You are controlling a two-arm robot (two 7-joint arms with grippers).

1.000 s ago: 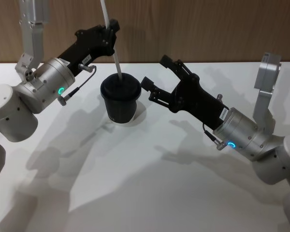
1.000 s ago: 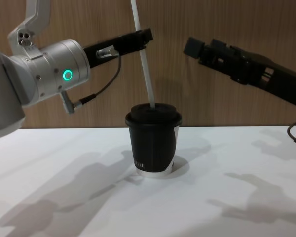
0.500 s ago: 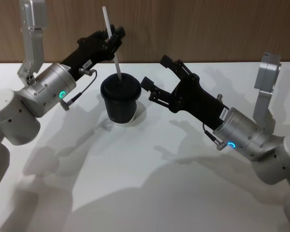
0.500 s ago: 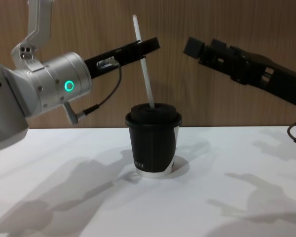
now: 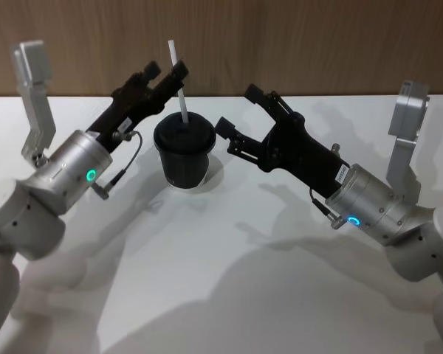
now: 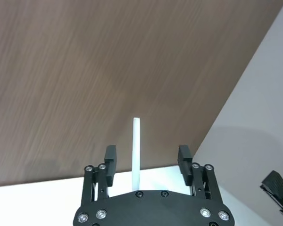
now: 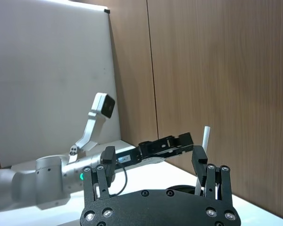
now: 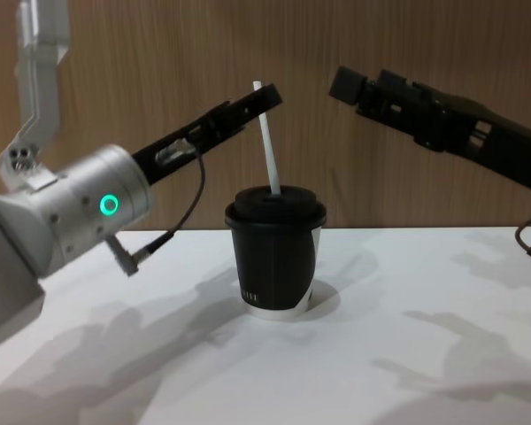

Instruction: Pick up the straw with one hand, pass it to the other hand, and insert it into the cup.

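The black cup (image 5: 183, 156) (image 8: 274, 257) stands upright on the white table. The white straw (image 5: 179, 88) (image 8: 267, 142) sticks up out of its domed lid, leaning slightly. My left gripper (image 5: 165, 71) (image 8: 248, 106) is open at the straw's upper end, one finger on each side and neither touching it. The left wrist view shows the straw (image 6: 136, 146) free between the spread fingers of that gripper (image 6: 147, 155). My right gripper (image 5: 237, 108) (image 8: 358, 88) (image 7: 153, 155) hangs open and holds nothing, to the right of the cup and above lid height.
The white table (image 5: 244, 280) stretches toward me in front of the cup. A brown wood wall (image 8: 425, 195) rises close behind the cup. Both silver forearms reach in over the table from the left and right.
The straw has slid deeper into the cup. My left gripper, shut on it before, has opened and let go, and the left arm has dropped lower. The right arm has not moved.
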